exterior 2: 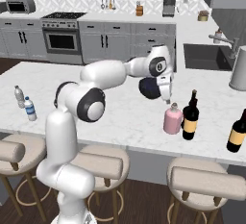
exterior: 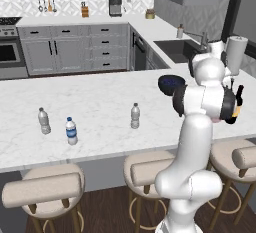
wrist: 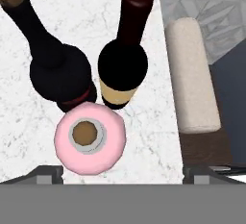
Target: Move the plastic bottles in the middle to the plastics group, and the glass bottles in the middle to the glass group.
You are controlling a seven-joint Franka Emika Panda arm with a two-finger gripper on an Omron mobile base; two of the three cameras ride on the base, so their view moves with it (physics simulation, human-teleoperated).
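Note:
My gripper (exterior 2: 168, 99) hangs open just above the rounded pink bottle (exterior 2: 173, 119), which stands upright on the counter near its front edge. In the hand view the pink bottle (wrist: 90, 137) sits between my spread fingertips, free of both. Close beside it stand a wide black glass bottle with a thin neck (wrist: 60, 76) and a dark wine bottle with a yellowish label (wrist: 122, 64), also seen as the wine bottle (exterior 2: 190, 117). Far left stand a clear greyish water bottle (exterior: 44, 121) and a blue-labelled one (exterior: 71, 131). Another clear plastic bottle (exterior: 135, 116) stands alone mid-counter.
A dark blue bowl (exterior 2: 150, 87) lies on the counter behind my hand. One more dark bottle with a yellowish label (exterior 2: 237, 132) stands at the right edge. Padded stools (wrist: 192, 74) line the counter's front. A sink (exterior 2: 202, 57) and a paper towel roll (exterior 2: 239, 69) lie beyond.

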